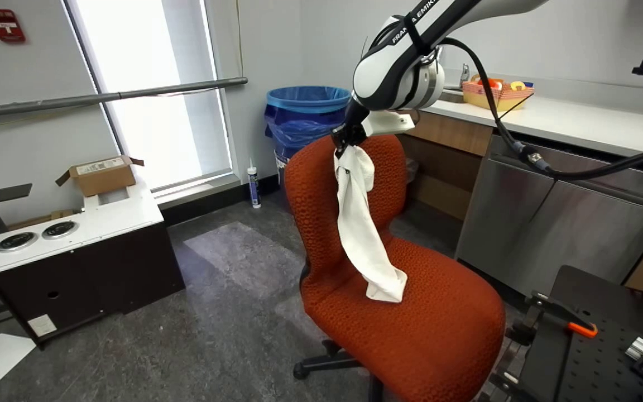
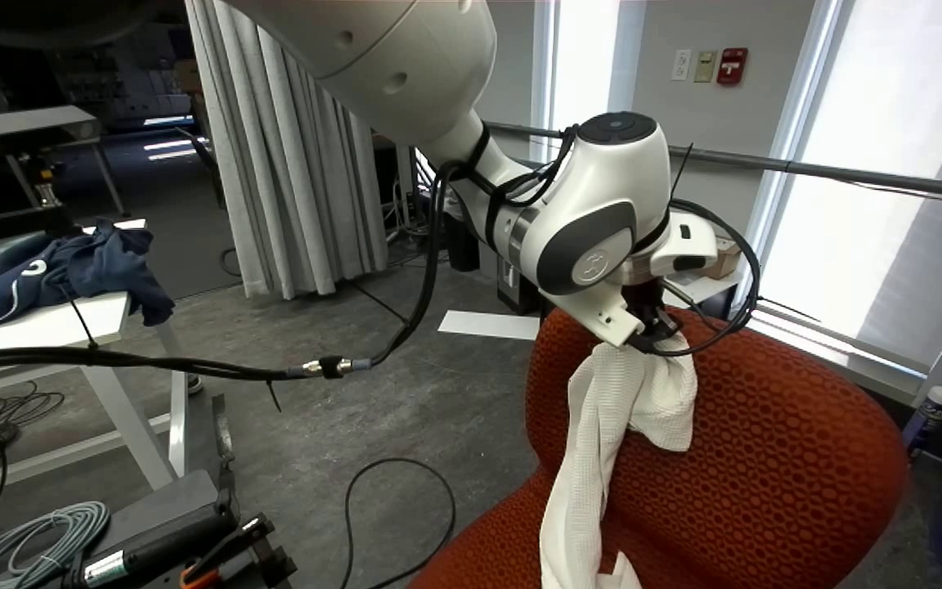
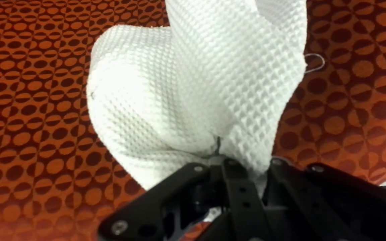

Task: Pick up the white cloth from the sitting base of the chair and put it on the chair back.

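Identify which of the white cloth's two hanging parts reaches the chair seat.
The long tail: it runs down onto the seat; the short flap stops partway down the backrest.

Exterior views, two: raised, angled down; shared field, office chair, fire-alarm pull station. Wrist view: close-up, facing upholstery.

Blue bin, cardboard box, navy garment on white table

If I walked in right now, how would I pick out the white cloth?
Find the orange-red chair. In front of its backrest, a black claw pinches the top of the white cloth, whose lower end lies on the seat. It is limp and waffle-textured, unlike the patterned chair or the smooth, rigid-looking arm above.
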### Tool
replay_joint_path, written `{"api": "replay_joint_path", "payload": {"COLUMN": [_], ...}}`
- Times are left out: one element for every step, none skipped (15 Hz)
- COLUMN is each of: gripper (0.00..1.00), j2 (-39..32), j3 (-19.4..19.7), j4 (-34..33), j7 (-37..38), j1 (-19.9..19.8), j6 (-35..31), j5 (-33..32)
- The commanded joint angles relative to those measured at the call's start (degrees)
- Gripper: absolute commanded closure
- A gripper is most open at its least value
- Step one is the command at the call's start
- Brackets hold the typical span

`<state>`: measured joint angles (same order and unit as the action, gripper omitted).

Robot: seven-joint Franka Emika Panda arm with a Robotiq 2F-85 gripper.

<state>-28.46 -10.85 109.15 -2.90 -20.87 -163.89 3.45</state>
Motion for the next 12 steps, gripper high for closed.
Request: {"api": "replay_joint_path", "payload": {"gripper": [1.0,1.0,1.0,1.0,1.0,1.0,1.0,1.0,1.0,1.0,1.0,1.0], "j2": [0.23,0.23,0.23,0.23,0.23,0.23,0.23,0.23,0.23,0.23,0.23,0.7], "j3": [2.41,2.41,2.41,2.41,2.41,2.41,2.41,2.41,2.41,2.41,2.41,2.49], "j4": [-0.04,-0.04,-0.04,-0.04,-0.04,-0.04,-0.04,-0.04,-0.04,-0.04,-0.04,-0.52], "j7": [-1.96,-1.96,-1.96,-1.96,-1.96,-1.96,-1.96,-1.96,-1.96,-1.96,-1.96,-1.64], "j1": [2.5,2.5,2.5,2.5,2.5,2.5,2.5,2.5,2.5,2.5,2.5,2.78], "j6": [0.08,0.08,0.08,0.08,0.08,0.08,0.08,0.08,0.08,0.08,0.08,0.96], "j5": [2.97,2.97,2.97,2.97,2.97,2.97,2.97,2.97,2.97,2.97,2.97,3.21]}}
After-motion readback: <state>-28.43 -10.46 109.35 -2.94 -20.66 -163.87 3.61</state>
